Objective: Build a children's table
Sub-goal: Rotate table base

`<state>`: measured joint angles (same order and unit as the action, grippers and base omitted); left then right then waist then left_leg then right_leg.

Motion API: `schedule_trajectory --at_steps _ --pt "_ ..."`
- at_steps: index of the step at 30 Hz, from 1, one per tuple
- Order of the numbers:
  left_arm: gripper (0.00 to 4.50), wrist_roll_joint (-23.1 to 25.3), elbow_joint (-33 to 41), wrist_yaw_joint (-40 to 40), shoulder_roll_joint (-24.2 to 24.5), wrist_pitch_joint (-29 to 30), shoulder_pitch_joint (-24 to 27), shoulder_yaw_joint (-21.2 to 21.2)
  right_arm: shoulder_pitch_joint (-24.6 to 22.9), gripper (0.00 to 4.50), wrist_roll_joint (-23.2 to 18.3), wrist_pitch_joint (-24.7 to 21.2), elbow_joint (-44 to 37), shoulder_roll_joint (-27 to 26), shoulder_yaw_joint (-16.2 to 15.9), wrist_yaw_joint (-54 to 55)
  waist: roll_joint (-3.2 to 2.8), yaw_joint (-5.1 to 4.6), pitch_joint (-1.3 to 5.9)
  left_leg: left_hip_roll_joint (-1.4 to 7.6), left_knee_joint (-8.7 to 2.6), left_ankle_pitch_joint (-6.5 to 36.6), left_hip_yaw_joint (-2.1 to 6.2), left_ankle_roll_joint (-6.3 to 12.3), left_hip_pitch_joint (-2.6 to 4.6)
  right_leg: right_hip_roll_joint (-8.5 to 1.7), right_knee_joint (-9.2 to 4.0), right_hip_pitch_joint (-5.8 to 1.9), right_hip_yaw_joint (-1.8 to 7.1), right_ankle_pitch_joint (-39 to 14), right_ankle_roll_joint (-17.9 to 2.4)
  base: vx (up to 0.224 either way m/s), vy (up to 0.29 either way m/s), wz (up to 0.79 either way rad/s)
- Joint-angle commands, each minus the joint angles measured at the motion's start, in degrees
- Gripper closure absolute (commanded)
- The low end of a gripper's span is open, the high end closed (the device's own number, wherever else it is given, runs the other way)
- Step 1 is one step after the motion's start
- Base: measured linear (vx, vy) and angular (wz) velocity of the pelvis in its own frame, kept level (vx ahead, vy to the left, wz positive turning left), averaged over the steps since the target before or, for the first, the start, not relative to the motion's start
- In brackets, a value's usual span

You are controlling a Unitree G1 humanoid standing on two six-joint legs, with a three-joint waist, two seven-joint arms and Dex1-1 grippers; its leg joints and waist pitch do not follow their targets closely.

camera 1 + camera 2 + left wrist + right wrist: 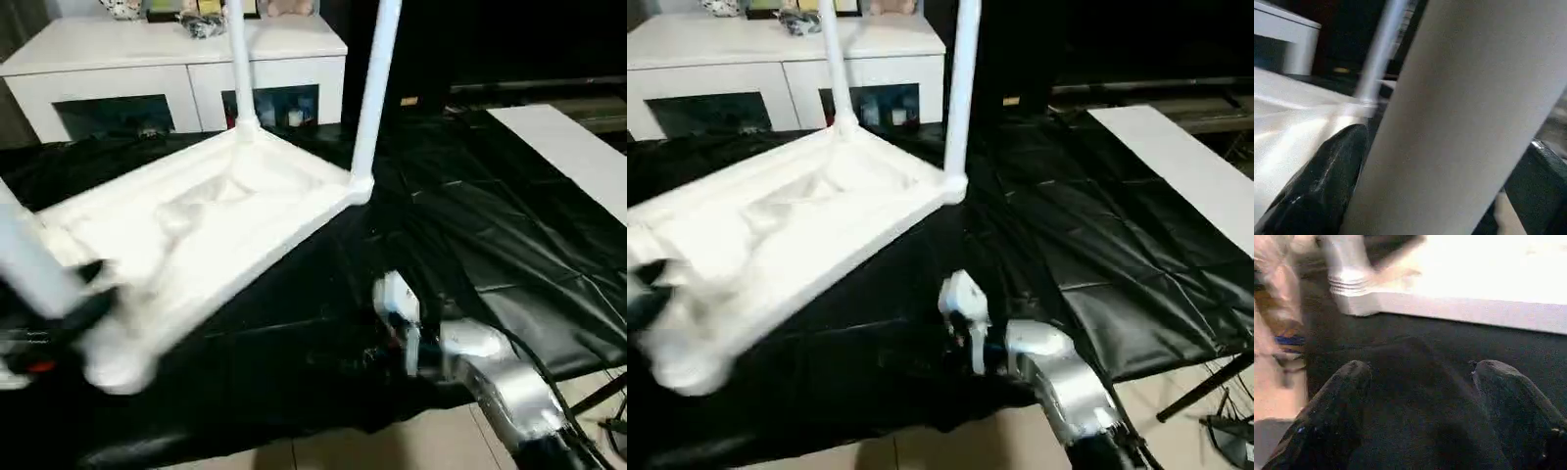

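Left gripper [1415,161] clamped on blurred table leg [1459,122], top cropped; right gripper [1420,396] spread apart, empty, upturned tabletop [1469,279] just ahead.

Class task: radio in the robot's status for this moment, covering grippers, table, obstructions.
Left gripper shut on a leg. Right gripper open, empty. Tabletop upside down, two legs up. Nothing seen blocking.

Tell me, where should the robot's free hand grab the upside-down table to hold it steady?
Probably the long near edge of the tabletop, coming from the robot's own side with the open right gripper. That rim is straight, thin enough to pinch, and faces the gripper across the black sheet; the legs stand further away.
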<state>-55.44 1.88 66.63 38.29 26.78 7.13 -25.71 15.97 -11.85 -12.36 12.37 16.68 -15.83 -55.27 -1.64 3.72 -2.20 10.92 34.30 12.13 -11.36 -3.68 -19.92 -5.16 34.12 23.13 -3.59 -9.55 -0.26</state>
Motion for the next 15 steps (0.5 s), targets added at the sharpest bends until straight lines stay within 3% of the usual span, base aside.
schedule_trajectory --at_steps 1,3,5,7,8,11,12,14,15 --pt "0.08 -1.8 4.1 0.2 -0.1 2.0 -1.2 2.2 2.1 0.79 4.8 1.7 4.8 -0.3 1.1 7.0 -0.79 -0.15 2.01 2.14 -5.55 22.6 1.08 -2.79 1.11 -2.39 -4.36 -1.16 2.6 -23.0 -10.4 0.0 0.0 0.0" --pt "0.08 -2.6 7.1 0.4 -0.3 4.0 -2.7 5.1 5.4 0.79 7.4 2.3 10.9 -1.3 2.2 15.1 -0.87 -0.48 2.04 1.94 -5.6 22.1 1.24 -3.44 0.97 -2.41 -4.25 -1.25 2.53 -23.5 -10.0 0.0 0.0 0.0" --pt "0.08 -2.8 9.3 0.3 -0.5 5.5 -4.3 7.8 7.6 0.79 7.9 2.8 14.4 -2.1 3.4 18.9 -0.93 -0.57 2.22 1.83 -5.4 21.3 1.08 -3.66 1.29 -2.2 -4.09 -1.12 2.59 -21.9 -10.0 0.0 0.0 0.0" --pt "0.08 -2.5 11.0 0.4 -1.5 6.7 -6.8 11.1 9.6 0.79 7.1 3.9 17.6 -3.1 4.3 19.4 -0.5 -0.61 2.45 1.81 -5.33 19.3 1.07 -2.86 0.78 -2.19 -3.69 -1.75 2.58 -19.2 -10.4 0.0 0.0 0.0" --pt "0.08 -2.4 11.3 0.4 -1.6 6.8 -7.3 11.7 10.0 0.79 7.0 4.1 18.1 -3.2 4.4 19.3 -0.73 -0.58 2.53 1.77 -5.23 18.3 1.04 -2.53 0.83 -2.15 -3.56 -1.72 2.52 -18.0 -10.8 0.0 0.0 0.0" --pt "0.08 -0.8 12.3 0.5 -3.4 7.5 -11.1 16.1 12.5 0.79 6.4 6.1 22.3 -4.7 4.9 18.3 -0.55 -0.64 2.8 1.77 -4.93 14.6 0.85 -1.66 0.44 -2.16 -3.01 -2.18 2.46 -13.9 -12.3 0.0 0.0 0.0" --pt "0.08 1.3 11.8 0.7 -5.8 7.3 -15.1 20.0 15.2 0.79 7.2 8.6 27.2 -6.0 4.8 18.9 -0.21 -0.67 2.92 1.81 -4.78 13.0 0.8 -1.26 0.24 -2.25 -2.73 -2.29 2.48 -12.2 -12.8 0.0 0.0 0.0" --pt "0.08 1.9 11.5 0.6 -6.5 7.2 -16.3 21.1 16.2 0.79 7.6 9.5 29.0 -6.5 4.8 19.3 -0.37 -0.6 3.16 1.7 -4.4 11.0 0.6 -1.06 0.5 -2.3 -2.56 -2.26 2.45 -9.9 -13.9 0.0 0.0 0.0" --pt "0.08 2.5 10.9 0.8 -7.7 7.1 -18.0 22.7 17.4 0.79 8.2 10.4 31.1 -7.0 4.7 20.0 -0.32 -0.76 3.06 1.66 -4.42 10.4 0.65 -0.93 0.11 -2.24 -2.35 -2.45 2.45 -9.1 -14.2 0.0 0.0 0.0"
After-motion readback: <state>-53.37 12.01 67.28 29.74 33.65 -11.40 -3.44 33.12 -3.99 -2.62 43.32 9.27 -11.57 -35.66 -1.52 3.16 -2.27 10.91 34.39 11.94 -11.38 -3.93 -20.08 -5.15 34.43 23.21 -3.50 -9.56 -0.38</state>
